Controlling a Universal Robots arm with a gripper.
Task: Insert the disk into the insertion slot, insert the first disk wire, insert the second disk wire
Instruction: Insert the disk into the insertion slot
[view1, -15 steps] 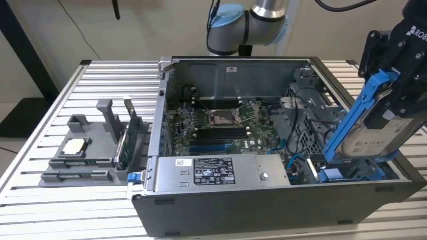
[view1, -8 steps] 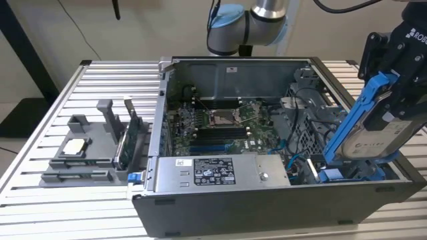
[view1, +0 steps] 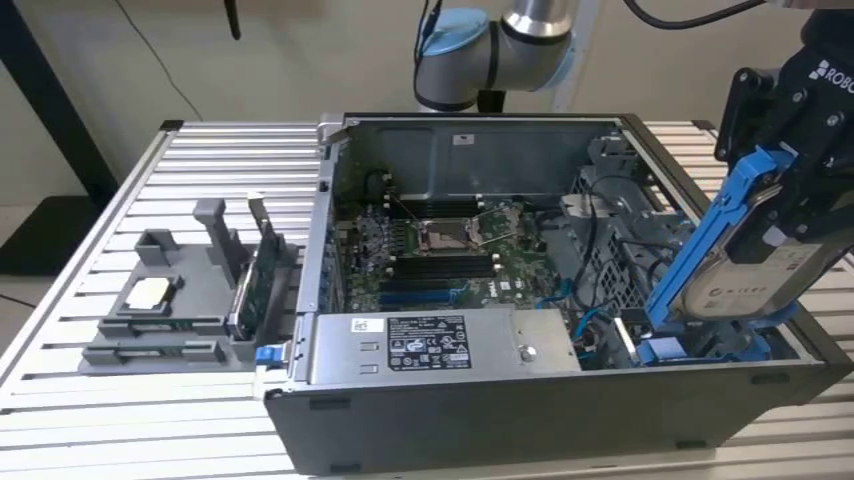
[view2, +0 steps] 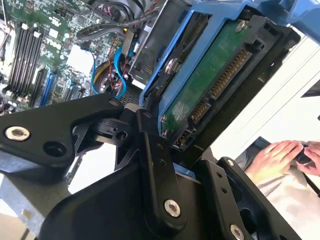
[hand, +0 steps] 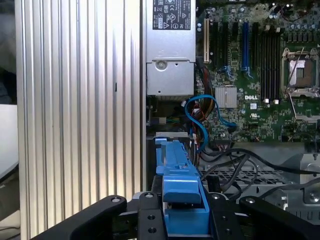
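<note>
- Exterior view: I see the gripper (view1: 785, 205) clamped on the upper part of the disk (view1: 747, 285), fingers closed against its blue carrier.
- The disk stands steeply tilted over the corner of the open computer case (view1: 534, 425) at the exterior view's right. Its long axis runs from its low end at the blue rails of the insertion slot (view1: 701, 350) up toward the gripper. I cannot tell whether that end touches the rails.
- The disk's white printed label faces the exterior camera. A second printed label sits on the power supply (view1: 441, 345). The print on neither is transcribed here.
- Also in this view: a grey tray (view1: 160, 335) holding an upright green card (view1: 256, 270), beside the case on the slatted table (view1: 120, 430).
- Second wrist view: the disk's opposite face, a green circuit board with its connector row (view2: 220, 85), and a person's hand (view2: 277, 155) beyond the case.
- First wrist view: the carrier seen edge-on (hand: 177, 192) between the black fingers, above the motherboard (hand: 260, 110) and blue cables (hand: 197, 117).
</note>
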